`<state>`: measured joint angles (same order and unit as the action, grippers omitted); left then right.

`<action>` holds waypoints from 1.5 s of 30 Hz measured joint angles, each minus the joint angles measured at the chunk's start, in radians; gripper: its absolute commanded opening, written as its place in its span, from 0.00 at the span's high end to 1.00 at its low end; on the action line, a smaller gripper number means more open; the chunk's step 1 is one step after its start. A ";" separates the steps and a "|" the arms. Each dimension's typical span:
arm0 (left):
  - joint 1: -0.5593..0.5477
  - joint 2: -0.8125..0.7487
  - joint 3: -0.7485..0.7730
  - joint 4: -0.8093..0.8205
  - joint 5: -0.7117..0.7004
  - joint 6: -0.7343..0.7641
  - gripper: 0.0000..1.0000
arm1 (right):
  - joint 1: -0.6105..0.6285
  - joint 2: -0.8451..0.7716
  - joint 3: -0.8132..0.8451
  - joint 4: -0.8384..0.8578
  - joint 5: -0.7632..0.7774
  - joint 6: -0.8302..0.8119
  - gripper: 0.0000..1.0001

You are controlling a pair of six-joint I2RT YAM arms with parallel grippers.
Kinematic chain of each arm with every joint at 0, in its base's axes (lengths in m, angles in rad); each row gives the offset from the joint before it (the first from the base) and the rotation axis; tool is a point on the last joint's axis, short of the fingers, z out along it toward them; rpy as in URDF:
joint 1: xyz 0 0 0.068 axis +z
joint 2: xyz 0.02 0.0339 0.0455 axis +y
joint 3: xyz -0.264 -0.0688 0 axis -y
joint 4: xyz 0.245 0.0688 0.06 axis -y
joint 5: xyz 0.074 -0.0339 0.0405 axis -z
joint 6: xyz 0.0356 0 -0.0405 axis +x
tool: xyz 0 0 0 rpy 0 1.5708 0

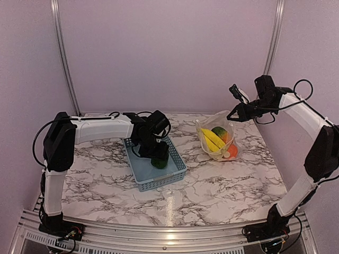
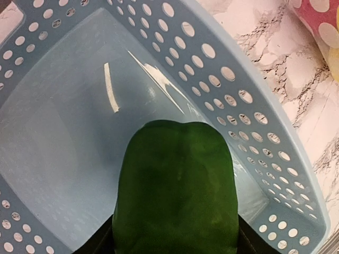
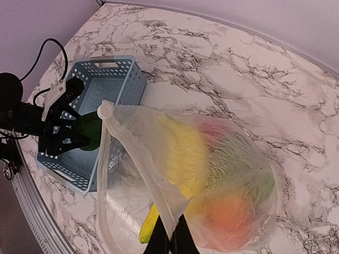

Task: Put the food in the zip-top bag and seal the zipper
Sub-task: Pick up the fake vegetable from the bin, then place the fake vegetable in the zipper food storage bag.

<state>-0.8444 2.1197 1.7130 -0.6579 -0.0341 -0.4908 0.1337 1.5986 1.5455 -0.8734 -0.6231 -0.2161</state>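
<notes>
A white, grey-veined marble table (image 1: 106,174) sits under plain lilac walls (image 1: 169,53). The right gripper (image 1: 232,117) pinches the edge of the zip-top bag (image 3: 132,137), which rests on the marble and holds bananas (image 1: 212,140). In the blue basket (image 1: 172,177), the left gripper (image 1: 157,154) straddles 1 green pepper (image 2: 177,190); it is clamped.

Around green pepper (image 1: 159,163): basket (image 1: 163,180) walls block side approach.

Green pepper (image 2: 177,185) between fingers (image 2: 258,246), over blue perforated basket (image 2: 233,95); marble table (image 2: 296,84) right.
</notes>
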 measured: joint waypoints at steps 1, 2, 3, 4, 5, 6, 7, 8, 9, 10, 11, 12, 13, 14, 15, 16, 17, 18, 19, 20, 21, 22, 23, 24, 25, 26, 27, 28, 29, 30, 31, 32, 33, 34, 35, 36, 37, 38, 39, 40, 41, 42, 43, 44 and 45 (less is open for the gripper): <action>0.000 -0.007 0.005 -0.002 -0.002 -0.001 0.46 | 0.000 0.000 0.000 0.000 0.000 0.000 1.00; -0.001 -0.019 0.008 0.000 -0.003 -0.002 0.46 | 0.000 0.000 0.000 0.000 0.000 0.000 1.00; -0.005 -0.039 0.009 0.006 -0.002 -0.002 0.47 | 0.000 0.000 0.000 0.000 0.000 0.000 1.00; -0.006 -0.062 0.009 0.013 0.000 -0.002 0.47 | 0.000 0.000 0.000 0.000 0.000 0.000 1.00; -0.009 -0.092 0.009 0.032 0.010 -0.002 0.48 | 0.000 0.000 0.000 0.000 -0.001 0.000 1.00; -0.013 -0.118 0.008 0.055 0.024 -0.002 0.48 | 0.000 0.000 0.000 0.000 -0.002 0.001 1.00; -0.019 -0.150 0.008 0.095 0.048 -0.004 0.48 | 0.000 0.000 0.000 0.000 -0.004 0.002 1.00; -0.029 -0.180 0.008 0.143 0.074 -0.007 0.48 | 0.000 0.000 0.000 0.000 -0.006 0.002 1.00; -0.042 -0.205 0.011 0.193 0.104 -0.011 0.49 | 0.000 0.000 0.000 0.000 -0.008 0.003 1.00; -0.057 -0.221 0.021 0.237 0.134 -0.019 0.49 | 0.000 0.000 0.000 0.000 -0.010 0.003 1.00; -0.073 -0.228 0.037 0.279 0.163 -0.026 0.50 | 0.001 0.000 0.000 0.000 -0.014 0.003 1.00; -0.084 -0.227 0.055 0.313 0.185 -0.032 0.51 | 0.002 0.000 0.000 0.001 -0.016 0.004 1.00; -0.100 -0.217 0.086 0.347 0.212 -0.045 0.52 | 0.004 0.000 0.000 0.002 -0.021 0.006 1.00; -0.111 -0.204 0.108 0.370 0.227 -0.053 0.52 | 0.006 0.000 0.000 0.002 -0.023 0.007 1.00; -0.124 -0.183 0.143 0.389 0.248 -0.065 0.53 | 0.007 0.000 0.000 0.003 -0.026 0.009 1.00; -0.134 -0.157 0.179 0.410 0.263 -0.077 0.53 | 0.008 0.000 0.000 0.003 -0.029 0.011 1.00; -0.142 -0.126 0.211 0.429 0.276 -0.090 0.54 | 0.008 0.000 0.000 0.003 -0.032 0.013 1.00; -0.147 -0.095 0.240 0.441 0.290 -0.104 0.54 | 0.008 0.000 0.000 0.004 -0.036 0.016 1.00; -0.150 -0.070 0.258 0.450 0.296 -0.114 0.55 | 0.008 0.000 0.000 0.005 -0.040 0.019 1.00; -0.152 -0.040 0.282 0.451 0.305 -0.130 0.55 | 0.008 0.000 0.000 0.006 -0.043 0.023 1.00; -0.153 -0.009 0.304 0.451 0.308 -0.141 0.56 | 0.008 0.000 0.000 0.006 -0.047 0.026 1.00; -0.153 0.019 0.322 0.450 0.312 -0.154 0.56 | 0.009 -0.002 0.000 0.006 -0.050 0.029 1.00; -0.153 0.043 0.335 0.450 0.314 -0.165 0.57 | 0.009 -0.002 0.000 0.006 -0.053 0.032 1.00; -0.153 0.063 0.342 0.449 0.314 -0.177 0.58 | 0.009 -0.004 0.000 0.006 -0.057 0.034 1.00; -0.153 0.078 0.345 0.446 0.313 -0.186 0.59 | 0.009 -0.006 0.000 0.007 -0.062 0.037 1.00; -0.153 0.089 0.346 0.442 0.311 -0.197 0.60 | 0.010 -0.010 0.000 0.008 -0.068 0.041 1.00; -0.153 0.096 0.348 0.438 0.307 -0.203 0.60 | 0.011 -0.013 0.000 0.010 -0.072 0.043 1.00; -0.152 0.104 0.354 0.430 0.297 -0.208 0.61 | 0.012 -0.017 0.000 0.012 -0.077 0.045 1.00; -0.152 0.110 0.362 0.419 0.287 -0.214 0.61 | 0.014 -0.019 0.000 0.014 -0.082 0.048 1.00; -0.152 0.117 0.375 0.409 0.278 -0.219 0.61 | 0.017 -0.023 0.000 0.018 -0.090 0.049 1.00; -0.151 0.126 0.391 0.400 0.268 -0.225 0.61 | 0.020 -0.024 0.000 0.021 -0.096 0.051 1.00; -0.151 0.132 0.406 0.396 0.260 -0.230 0.61 | 0.025 -0.026 -0.002 0.027 -0.104 0.052 1.00; -0.150 0.138 0.420 0.393 0.249 -0.238 0.61 | 0.029 -0.028 -0.004 0.029 -0.111 0.053 1.00; -0.148 0.142 0.429 0.393 0.237 -0.248 0.61 | 0.039 -0.029 -0.008 0.030 -0.117 0.053 1.00; -0.146 0.145 0.434 0.394 0.225 -0.260 0.60 | 0.047 -0.029 -0.011 0.031 -0.121 0.053 1.00; -0.145 0.148 0.435 0.399 0.216 -0.274 0.59 | 0.059 -0.029 -0.014 0.031 -0.124 0.052 1.00; -0.143 0.151 0.436 0.402 0.208 -0.289 0.57 | 0.072 -0.029 -0.019 0.032 -0.127 0.051 1.00; -0.142 0.156 0.436 0.406 0.196 -0.306 0.56 | 0.086 -0.029 -0.024 0.032 -0.129 0.050 1.00; -0.141 0.163 0.436 0.411 0.189 -0.319 0.55 | 0.097 -0.029 -0.028 0.032 -0.131 0.050 1.00; -0.138 0.173 0.436 0.422 0.179 -0.339 0.53 | 0.108 -0.029 -0.032 0.032 -0.133 0.048 1.00; -0.136 0.182 0.436 0.430 0.172 -0.357 0.49 | 0.117 -0.029 -0.036 0.032 -0.135 0.048 1.00; -0.135 0.195 0.436 0.442 0.163 -0.375 0.41 | 0.122 -0.029 -0.037 0.032 -0.136 0.047 1.00; -0.134 0.207 0.436 0.455 0.155 -0.394 0.38 | 0.126 -0.029 -0.037 0.032 -0.135 0.047 1.00; -0.133 0.218 0.436 0.464 0.150 -0.412 0.33 | 0.126 -0.029 -0.037 0.032 -0.135 0.047 1.00; -0.131 0.230 0.436 0.473 0.145 -0.429 0.28 | 0.127 -0.029 -0.037 0.032 -0.135 0.047 1.00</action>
<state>-0.9756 2.3493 2.1494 -0.1852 0.1104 -0.9195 0.2604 1.5692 1.5082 -0.8417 -0.7582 -0.1688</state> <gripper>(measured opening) 0.639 0.004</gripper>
